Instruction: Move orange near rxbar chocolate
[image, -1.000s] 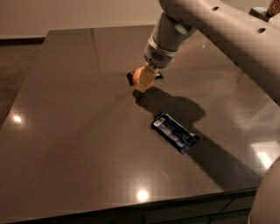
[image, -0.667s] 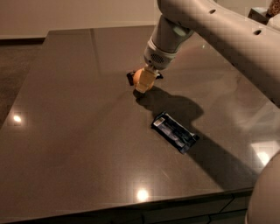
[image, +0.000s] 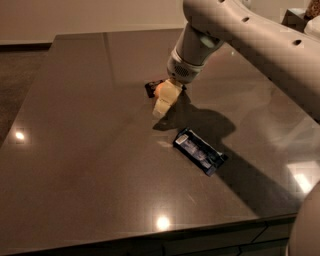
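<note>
orange (image: 158, 89) is at the open gripper (image: 162, 99), just beside the black chocolate bar (image: 150, 88) on the table (image: 90, 150).

The pincer (image: 164, 101), out toward the far edge of the desk (image: 75, 150), covered most of the orange (image: 159, 89), and only a sliver showed. The rxbar chocolate (image: 150, 88) just peeked out beside it, its label hidden. The arm (image: 260, 40) ran off past the top and right, masking the desk's far right corner. The print on the blue bar (image: 199, 150) was too small to read.
</note>
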